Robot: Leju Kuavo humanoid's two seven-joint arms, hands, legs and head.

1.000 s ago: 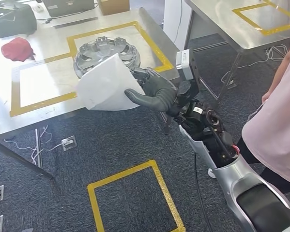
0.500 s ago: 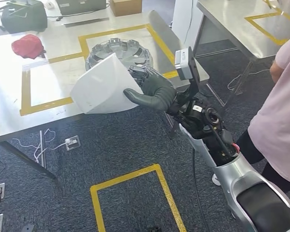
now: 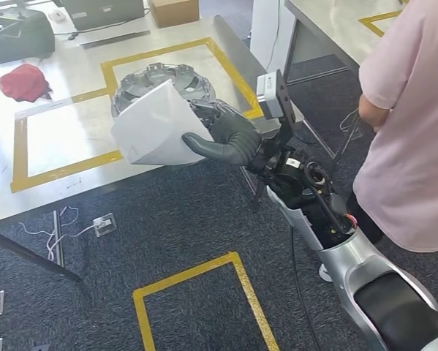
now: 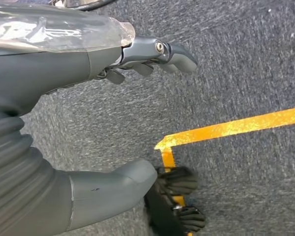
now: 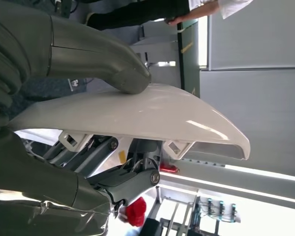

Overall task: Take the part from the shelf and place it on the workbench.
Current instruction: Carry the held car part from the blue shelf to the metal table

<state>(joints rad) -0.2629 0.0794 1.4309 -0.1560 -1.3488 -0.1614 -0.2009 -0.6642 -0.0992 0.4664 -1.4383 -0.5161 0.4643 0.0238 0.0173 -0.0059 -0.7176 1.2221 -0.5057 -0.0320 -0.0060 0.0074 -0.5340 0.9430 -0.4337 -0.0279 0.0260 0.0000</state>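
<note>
My right hand [image 3: 227, 135] grips a white curved panel part [image 3: 153, 128] by one edge, thumb on top and fingers beneath. The part hangs in the air over the near edge of the steel workbench [image 3: 67, 135], partly in front of a silver hubcap [image 3: 150, 75]. In the right wrist view the thumb [image 5: 101, 54] presses on the part [image 5: 146, 115], whose underside has mounting tabs. My left hand [image 4: 64, 78] hangs over the grey carpet, fingers straight and thumb apart, holding nothing.
A red cap [image 3: 23, 80], a black bag [image 3: 17, 33] and a cardboard box [image 3: 174, 11] lie on the workbench, which has yellow tape frames. A person in a pink shirt [image 3: 409, 131] stands close on my right. Yellow tape square [image 3: 205, 292] marks the carpet.
The whole picture has shifted, so the camera moved. The part stays in my right hand. The person now fills more of the right side.
</note>
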